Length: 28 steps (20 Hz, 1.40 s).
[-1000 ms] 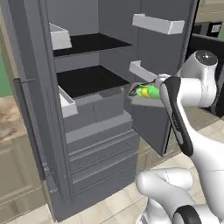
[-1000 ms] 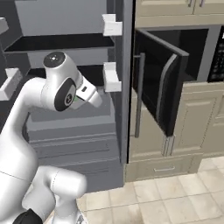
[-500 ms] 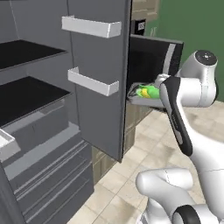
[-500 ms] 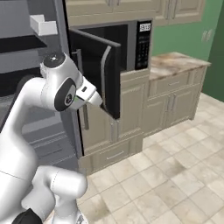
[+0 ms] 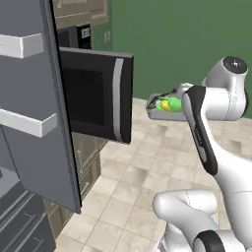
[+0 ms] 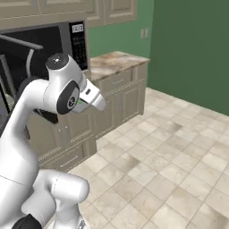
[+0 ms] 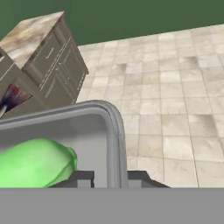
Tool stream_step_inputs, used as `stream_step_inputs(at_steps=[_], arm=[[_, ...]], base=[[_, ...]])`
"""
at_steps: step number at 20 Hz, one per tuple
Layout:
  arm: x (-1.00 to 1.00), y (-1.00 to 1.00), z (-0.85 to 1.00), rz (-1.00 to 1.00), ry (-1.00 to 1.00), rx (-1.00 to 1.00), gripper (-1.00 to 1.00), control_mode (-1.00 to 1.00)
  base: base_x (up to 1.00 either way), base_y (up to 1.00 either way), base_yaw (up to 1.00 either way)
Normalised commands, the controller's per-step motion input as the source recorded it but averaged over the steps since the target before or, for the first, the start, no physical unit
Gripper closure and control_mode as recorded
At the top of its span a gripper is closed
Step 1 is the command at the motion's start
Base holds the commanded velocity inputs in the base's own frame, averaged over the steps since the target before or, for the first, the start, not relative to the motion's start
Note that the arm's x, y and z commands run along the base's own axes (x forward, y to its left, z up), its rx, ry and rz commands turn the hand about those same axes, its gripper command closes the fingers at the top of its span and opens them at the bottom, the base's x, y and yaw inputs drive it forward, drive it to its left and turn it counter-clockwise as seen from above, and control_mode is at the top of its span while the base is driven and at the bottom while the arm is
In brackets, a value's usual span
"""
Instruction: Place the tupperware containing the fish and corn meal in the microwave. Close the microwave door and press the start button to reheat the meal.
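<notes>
While the tupperware (image 7: 103, 131) is held up in the air, no later step of the task is done: it is not yet in the microwave (image 6: 42, 40), the door is open, and the start button is not pressed. In the hand view the claw (image 7: 110, 178) is closed narrowly on the right wall of the container, one tip on each side of the rim, and the fish and corn meal (image 7: 35, 162) lies inside at about 9 o'clock from the tips. In the left base view the container (image 5: 165, 109) hangs at the end of the white arm, over open tiled floor (image 5: 147, 167), well apart from the microwave door (image 5: 96, 96).

This door stands swung out at 9 o'clock from the load, its handle edge toward the robot. The grey fridge door (image 5: 34, 98) is nearer and also open, so I judge the passage to the cavity as narrow. At 3 o'clock the floor is free. Farther off is the marble worktop (image 6: 114, 60), beside the microwave.
</notes>
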Motion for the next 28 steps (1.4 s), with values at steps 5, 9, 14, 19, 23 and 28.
stream_step_inputs(at_steps=[5, 9, 14, 19, 23, 28], arm=[[0.0, 0.0, 0.0, 0.0, 0.0, 0.0, 1.0, 1.0], [0.0, 0.0, 0.0, 0.0, 0.0, 0.0, 1.0, 1.0], [0.0, 0.0, 0.0, 0.0, 0.0, 0.0, 1.0, 1.0], [0.0, 0.0, 0.0, 0.0, 0.0, 0.0, 1.0, 1.0], [0.0, 0.0, 0.0, 0.0, 0.0, 0.0, 1.0, 1.0], [0.0, 0.0, 0.0, 0.0, 0.0, 0.0, 1.0, 1.0]], base=[[0.83, -0.36, -0.14], [0.89, -0.19, 0.18], [0.71, -0.11, 0.47], [0.62, 0.0, 0.61], [0.73, 0.0, 0.63], [0.69, 0.0, 0.64]])
